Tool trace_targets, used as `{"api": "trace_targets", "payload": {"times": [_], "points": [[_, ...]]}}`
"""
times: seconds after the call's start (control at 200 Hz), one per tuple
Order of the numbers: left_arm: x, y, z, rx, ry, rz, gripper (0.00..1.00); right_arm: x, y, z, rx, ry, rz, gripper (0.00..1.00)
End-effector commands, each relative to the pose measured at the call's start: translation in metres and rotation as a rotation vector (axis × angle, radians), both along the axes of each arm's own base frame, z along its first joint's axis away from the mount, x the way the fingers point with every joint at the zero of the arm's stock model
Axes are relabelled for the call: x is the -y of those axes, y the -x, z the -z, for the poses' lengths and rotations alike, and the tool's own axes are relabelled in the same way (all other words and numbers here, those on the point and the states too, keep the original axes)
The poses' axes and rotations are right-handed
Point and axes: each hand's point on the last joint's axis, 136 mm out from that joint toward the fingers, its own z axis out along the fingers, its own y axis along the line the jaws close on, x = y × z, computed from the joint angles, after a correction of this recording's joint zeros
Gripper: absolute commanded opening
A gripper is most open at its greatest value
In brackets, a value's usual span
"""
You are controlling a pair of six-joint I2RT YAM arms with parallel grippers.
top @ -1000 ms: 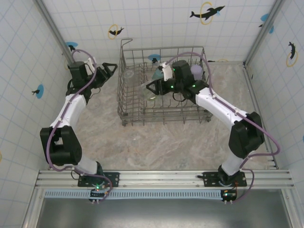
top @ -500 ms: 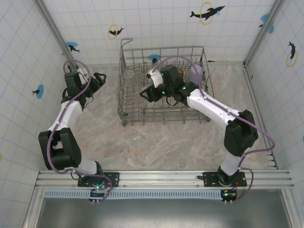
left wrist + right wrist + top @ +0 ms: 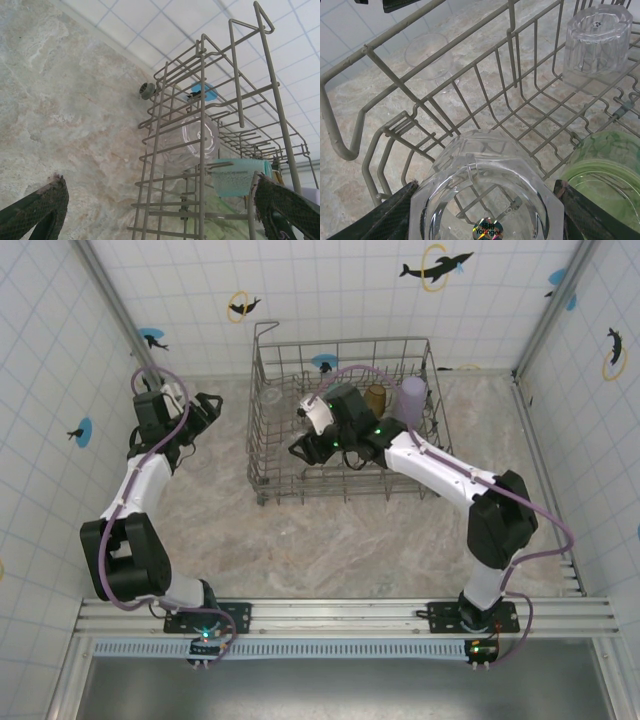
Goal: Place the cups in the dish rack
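While my right gripper (image 3: 490, 210) pinches a clear cup (image 3: 485, 165) inside the dish rack (image 3: 262, 455) near its left edge, beside racked green (image 3: 607, 170), amber (image 3: 375, 395) and lavender (image 3: 412, 395) cups, my left gripper (image 3: 212, 403) hangs spread and empty, so I judge loading nearly finished.

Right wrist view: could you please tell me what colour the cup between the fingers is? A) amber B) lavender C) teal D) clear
D: the cup held in the right gripper is clear, and the wires of the rack show through it.
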Motion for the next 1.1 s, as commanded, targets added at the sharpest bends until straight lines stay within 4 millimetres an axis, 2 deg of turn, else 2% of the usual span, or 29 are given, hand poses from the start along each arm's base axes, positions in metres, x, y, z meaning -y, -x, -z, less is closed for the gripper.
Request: {"api": "trace_targets", "payload": {"times": [0.0, 0.46, 0.926, 1.091], "points": [[-0.002, 0.002, 0.001, 0.002, -0.012, 0.013, 0.97, -0.015, 0.0, -0.011, 0.049, -0.014, -0.038, 0.35], [-0.005, 0.002, 0.002, 0.0, -0.013, 0.005, 0.97, -0.045, 0.022, 0.007, 0.096, 0.04, -0.128, 0.34], [-0.003, 0.002, 0.004, -0.008, 0.002, 0.014, 0.97, -0.059, 0.022, 0.013, 0.085, -0.017, -0.137, 0.34], [-0.003, 0.002, 0.004, -0.01, 0.006, 0.015, 0.97, -0.06, 0.021, 0.025, 0.07, 0.002, -0.139, 0.35]]}}
